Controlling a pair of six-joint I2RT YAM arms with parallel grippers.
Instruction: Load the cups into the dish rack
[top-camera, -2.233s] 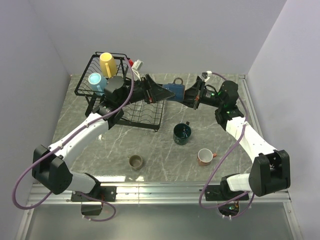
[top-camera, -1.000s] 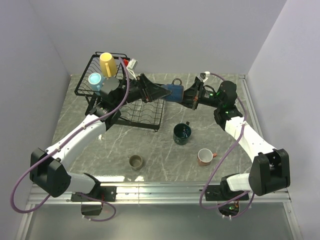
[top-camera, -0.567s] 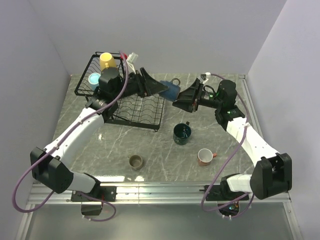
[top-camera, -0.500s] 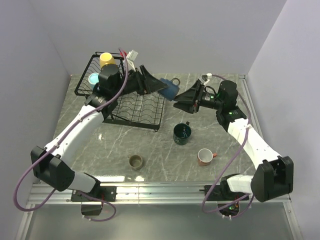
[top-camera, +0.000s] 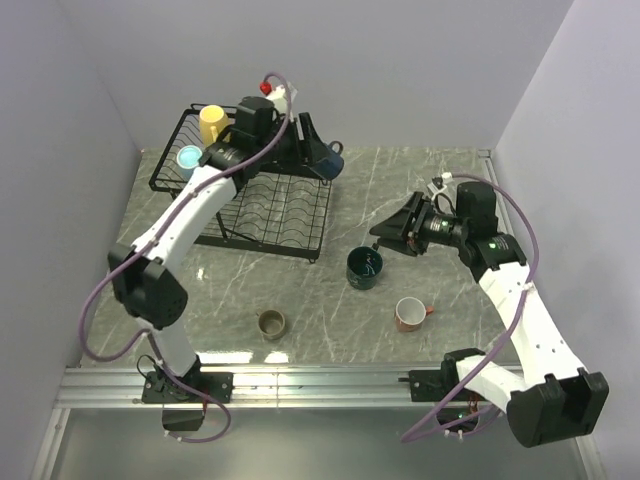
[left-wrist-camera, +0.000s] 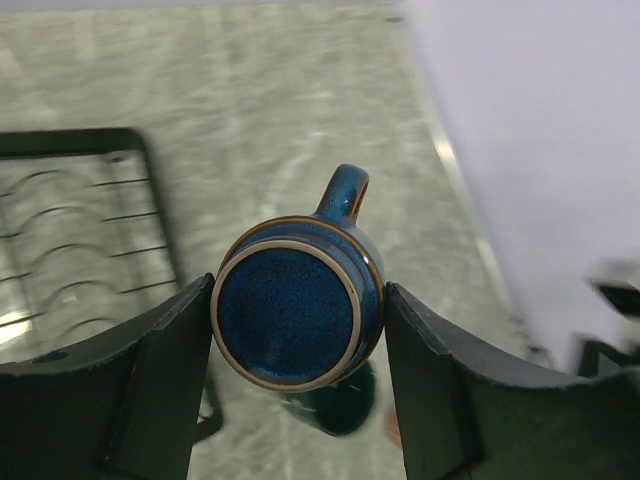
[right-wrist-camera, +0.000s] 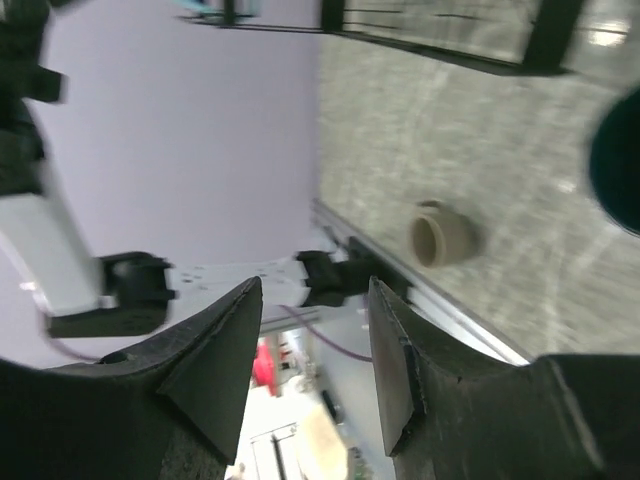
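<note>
Six mugs are in sight, and one of them, the small navy mug (left-wrist-camera: 297, 318), is clamped between the fingers (left-wrist-camera: 165, 390) of the left gripper (top-camera: 321, 159). Its glazed base faces the wrist camera and its handle points to the top of that camera's view. From above, that mug hangs in the air by the far right corner of the black wire dish rack (top-camera: 285, 215), clear of the table. The yellow mug (top-camera: 212, 126) and the light blue mug (top-camera: 189, 159) sit in the rack's raised basket (top-camera: 168, 152) on the left, the yellow one farther back. The right gripper (top-camera: 394, 229) hovers over the grey marbled table (top-camera: 220, 290) with its jaws apart and nothing between them, near the dark teal mug (top-camera: 364, 267), which stands upright on the table. Nearer the arm bases, the olive-brown mug (top-camera: 270, 323) and the salmon-red mug (top-camera: 408, 313) stand well apart on the table.
</note>
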